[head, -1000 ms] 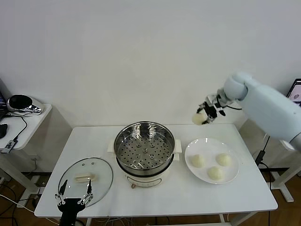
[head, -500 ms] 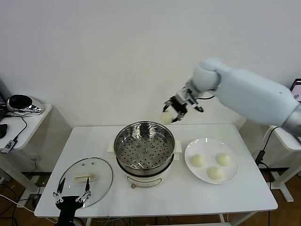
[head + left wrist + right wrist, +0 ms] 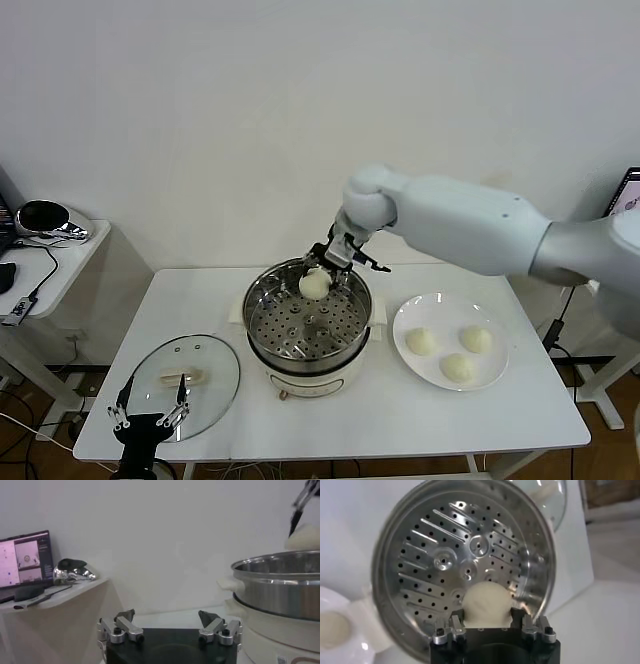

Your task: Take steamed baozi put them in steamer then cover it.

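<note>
The right arm is reaching in from three o'clock, its right gripper (image 3: 325, 262) pinching a baozi (image 3: 314, 285) over the steamer (image 3: 307, 318), toward the twelve o'clock rim. Its fingertips are hiding behind the bun. The left gripper (image 3: 148, 417), spread wide, is idling at the cover's (image 3: 182, 385) six o'clock.

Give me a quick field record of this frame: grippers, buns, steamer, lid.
right gripper: shut on a baozi, held above the steamer's far side
left gripper: open, empty, parked at the table's near left edge by the cover
steamer: uncovered, perforated floor bare, no bun resting in it yet
baozi on plate: three, at
cover: flat on the table, left of the steamer
task state: first bun not yet released
</note>
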Tool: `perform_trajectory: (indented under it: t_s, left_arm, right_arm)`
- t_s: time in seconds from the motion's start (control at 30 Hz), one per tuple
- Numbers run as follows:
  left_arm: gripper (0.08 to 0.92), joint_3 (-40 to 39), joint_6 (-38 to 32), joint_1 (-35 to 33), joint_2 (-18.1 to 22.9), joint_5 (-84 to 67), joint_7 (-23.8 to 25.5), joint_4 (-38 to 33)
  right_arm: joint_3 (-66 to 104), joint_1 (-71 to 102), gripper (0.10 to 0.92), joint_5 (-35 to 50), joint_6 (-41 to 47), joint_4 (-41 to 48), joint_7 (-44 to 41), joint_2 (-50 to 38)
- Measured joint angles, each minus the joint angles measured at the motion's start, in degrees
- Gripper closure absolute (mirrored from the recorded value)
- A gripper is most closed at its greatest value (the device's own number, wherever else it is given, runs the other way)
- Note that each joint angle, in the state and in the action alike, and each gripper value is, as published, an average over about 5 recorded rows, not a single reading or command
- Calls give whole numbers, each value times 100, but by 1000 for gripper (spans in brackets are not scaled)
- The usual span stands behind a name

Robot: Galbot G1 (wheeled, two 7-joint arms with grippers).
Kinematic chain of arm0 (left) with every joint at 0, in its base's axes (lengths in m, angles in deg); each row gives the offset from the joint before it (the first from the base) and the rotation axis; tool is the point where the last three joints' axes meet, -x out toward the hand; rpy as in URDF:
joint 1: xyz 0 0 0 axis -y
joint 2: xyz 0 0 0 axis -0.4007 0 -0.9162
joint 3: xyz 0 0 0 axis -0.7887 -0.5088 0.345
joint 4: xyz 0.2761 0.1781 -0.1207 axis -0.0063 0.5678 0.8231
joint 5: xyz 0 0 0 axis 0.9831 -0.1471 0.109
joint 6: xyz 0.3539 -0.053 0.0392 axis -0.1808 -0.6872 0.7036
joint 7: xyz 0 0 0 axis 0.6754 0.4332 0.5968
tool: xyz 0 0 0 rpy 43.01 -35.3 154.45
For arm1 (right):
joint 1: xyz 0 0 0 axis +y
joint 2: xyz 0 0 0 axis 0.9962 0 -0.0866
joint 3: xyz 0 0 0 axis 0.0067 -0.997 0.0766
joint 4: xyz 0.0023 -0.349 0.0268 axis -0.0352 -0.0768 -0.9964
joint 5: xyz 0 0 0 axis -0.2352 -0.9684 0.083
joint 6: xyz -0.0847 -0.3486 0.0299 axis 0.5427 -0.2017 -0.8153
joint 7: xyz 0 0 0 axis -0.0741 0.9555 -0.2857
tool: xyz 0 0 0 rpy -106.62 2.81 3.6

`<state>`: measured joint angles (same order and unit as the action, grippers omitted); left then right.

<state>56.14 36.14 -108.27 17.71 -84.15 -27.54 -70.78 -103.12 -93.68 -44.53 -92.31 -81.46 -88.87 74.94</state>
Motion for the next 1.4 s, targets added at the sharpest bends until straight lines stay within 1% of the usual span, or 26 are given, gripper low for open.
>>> perform_trajectory:
  t_s: [0.47, 0.57, 0.8, 0.87, 1.03, 1.2, 1.4]
  left_arm:
    - [177, -6, 0, 52, 9, -1, 2, 11]
    - [177, -11, -4, 41, 13, -1, 1, 10]
    - [177, -55, -8, 50, 45, 25, -1, 1]
    - [177, -66, -8, 56, 55, 34, -2, 0]
    - [177, -71, -8, 61, 62, 42, -5, -18]
    - [177, -75, 3, 74, 35, 41, -3, -32]
    - [177, -128, 72, 102, -23, 60, -15, -59]
  right_arm:
    - [263, 494, 423, -1110, -832, 1126, 531, 572]
    - [331, 592, 407, -1250, -917, 1324, 610, 638]
    - [399, 707, 244, -1347, -999, 1535, 703, 671]
    - [375, 680, 214, -1249, -965, 1506, 681, 649]
    - [193, 389, 203, -596, -563, 1113, 502, 464]
    - [-83, -161, 203, 309, 317, 338, 235, 36]
    - [-398, -851, 203, 1227, 1546, -730, 23, -751]
